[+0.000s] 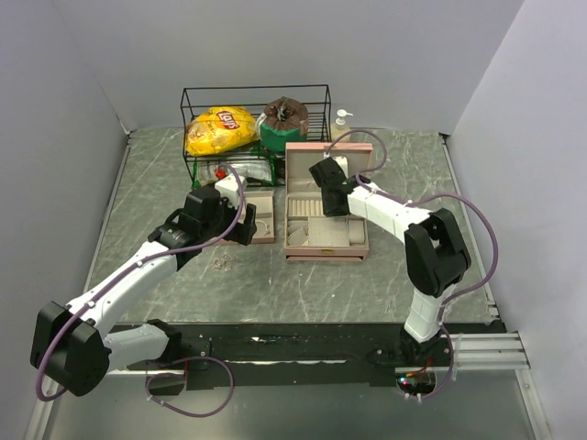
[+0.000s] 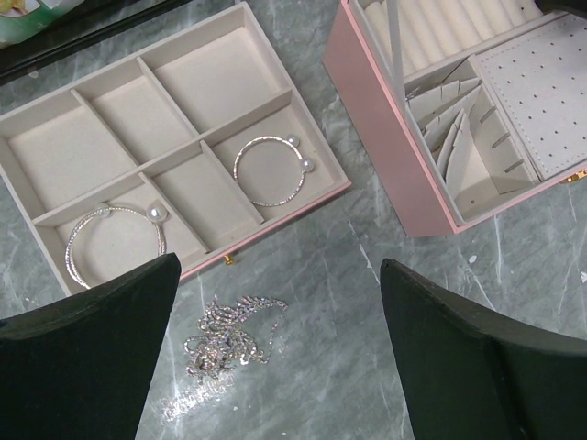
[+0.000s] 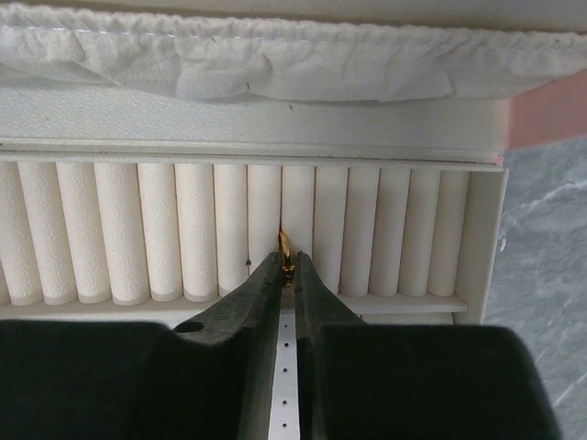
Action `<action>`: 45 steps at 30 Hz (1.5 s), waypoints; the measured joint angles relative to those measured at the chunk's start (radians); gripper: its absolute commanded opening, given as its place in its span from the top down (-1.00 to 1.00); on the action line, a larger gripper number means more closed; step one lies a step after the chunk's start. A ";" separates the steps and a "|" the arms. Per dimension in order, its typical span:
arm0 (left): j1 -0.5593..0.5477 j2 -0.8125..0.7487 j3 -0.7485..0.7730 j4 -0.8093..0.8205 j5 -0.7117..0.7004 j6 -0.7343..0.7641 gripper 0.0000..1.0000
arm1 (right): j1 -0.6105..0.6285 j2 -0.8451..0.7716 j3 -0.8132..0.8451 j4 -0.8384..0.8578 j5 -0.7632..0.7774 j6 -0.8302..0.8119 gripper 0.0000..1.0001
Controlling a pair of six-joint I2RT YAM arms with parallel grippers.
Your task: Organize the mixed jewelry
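**Left claw** (image 2: 280,293): your jaws stand wide apart and hold nothing. The claw hangs over bare counter left of centre.

**Silver chain tangle** (image 2: 229,335): a loose glittering heap on the marble below the gap between your left fingers (image 2: 92,321). It sits just on the near side of the beige tray (image 2: 211,78) and does not touch it.

**Beige tray**: six compartments. It sits left of the pink box (image 2: 385,147), near it but apart.

**First hoop** (image 2: 266,203): silver with two pearl ends. It lies flat in the tray's row nearest the tangle, in the compartment on the box side.

**Second hoop** (image 2: 71,257): silver with two pearls showing. It is in the same row at the opposite end, and your left finger partly hides it.

**Right claw** (image 3: 289,273): your jaws are pinched onto the gold piece (image 3: 283,246).

**Gold piece**: tiny and thin, and you cannot tell what kind it is. It stands upright at the groove between two ring rolls (image 3: 156,229). Whether it is seated in the groove, you cannot tell.

**Pink box**: lid raised, about mid-counter toward the far edge. The lid has a white gathered lining (image 3: 275,55).

**Wire basket** (image 1: 316,101): along the far edge, holding a yellow crisp bag (image 1: 220,128) and a green container (image 1: 280,136). A pump bottle (image 1: 342,124) stands just beside it.
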 measured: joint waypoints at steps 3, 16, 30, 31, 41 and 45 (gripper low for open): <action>0.000 0.000 0.001 0.000 0.000 0.000 -0.93 | 0.000 -0.026 -0.021 0.012 -0.006 0.005 0.54; 0.000 0.001 0.002 0.000 0.011 0.000 -0.93 | 0.000 -0.124 -0.054 0.039 -0.012 0.009 0.56; 0.000 0.014 0.003 0.000 0.019 0.000 -0.93 | -0.001 -0.066 -0.065 0.056 -0.021 0.024 0.80; 0.000 0.016 0.003 -0.001 0.019 0.000 -0.93 | -0.001 -0.058 -0.065 0.061 -0.019 0.024 0.80; 0.000 0.020 0.003 -0.002 0.019 0.000 -0.93 | -0.001 -0.044 -0.065 0.074 -0.013 0.024 0.61; 0.000 0.020 0.003 -0.001 0.019 0.000 -0.93 | -0.001 -0.073 -0.072 0.076 -0.010 0.022 0.33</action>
